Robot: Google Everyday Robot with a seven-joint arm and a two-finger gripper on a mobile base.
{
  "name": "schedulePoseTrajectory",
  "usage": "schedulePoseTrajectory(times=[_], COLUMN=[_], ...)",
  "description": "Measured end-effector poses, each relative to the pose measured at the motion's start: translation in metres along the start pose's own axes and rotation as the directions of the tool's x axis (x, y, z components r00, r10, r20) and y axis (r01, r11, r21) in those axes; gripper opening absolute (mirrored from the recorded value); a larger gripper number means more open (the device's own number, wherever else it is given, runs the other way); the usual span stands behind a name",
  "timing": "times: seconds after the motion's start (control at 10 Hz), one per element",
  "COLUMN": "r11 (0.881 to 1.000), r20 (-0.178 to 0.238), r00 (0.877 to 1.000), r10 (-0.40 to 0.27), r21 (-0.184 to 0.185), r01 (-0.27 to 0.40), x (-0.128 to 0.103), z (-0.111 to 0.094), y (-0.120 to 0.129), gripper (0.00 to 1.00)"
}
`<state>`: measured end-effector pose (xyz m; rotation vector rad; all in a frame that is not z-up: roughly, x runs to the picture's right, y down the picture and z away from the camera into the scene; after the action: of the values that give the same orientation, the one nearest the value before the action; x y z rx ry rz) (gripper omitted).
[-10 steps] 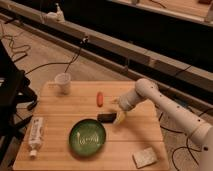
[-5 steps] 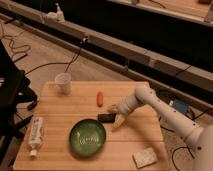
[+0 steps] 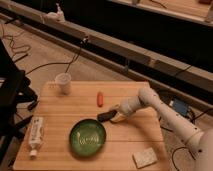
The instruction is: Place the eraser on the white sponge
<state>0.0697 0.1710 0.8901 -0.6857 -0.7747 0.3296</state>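
Nearest the camera, a pale off-white, roughly square flat sponge [image 3: 144, 157] lies flat near the front right corner of the light wooden slatted table [image 3: 60, 107]. Near the front left edge lies a white tube-shaped container [image 3: 35, 135], its cap end toward the camera.

A round green plate [image 3: 87, 138] sits near the middle of the table, well apart from the sponge.

Just behind the plate's far right rim lies the small flat black rectangular eraser [image 3: 105, 116]. It is low over or on the table; which of the two cannot be told. Its right end meets the gripper [image 3: 118, 116], which is low at the table centre, at the end of a white arm [image 3: 165, 112] reaching in from the right. Whether the gripper is clamped on the eraser or only touching it cannot be told. The eraser is well apart from the sponge.

Further back, a small orange-red oblong object [image 3: 100, 98] lies on the table, near the eraser but not touching it. A white cup [image 3: 63, 82] stands upright near the far left corner.

Beyond the table, dark cables [image 3: 55, 62] run across the floor.
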Motion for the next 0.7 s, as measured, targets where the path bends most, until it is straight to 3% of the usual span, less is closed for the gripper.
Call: schedulePoseTrajectory(times=[0.3,0.7], r11=[1.000,0.999], r20=[-0.010,-0.042], r00=[1.000,0.999], r10=[0.000,-0.015], r21=[0.026,0.040], r01=[0.000,0.016], x=[0.005,0.006], z=[-0.014,-0.053], y=[0.001,0.012], gripper=[0.01,0.00])
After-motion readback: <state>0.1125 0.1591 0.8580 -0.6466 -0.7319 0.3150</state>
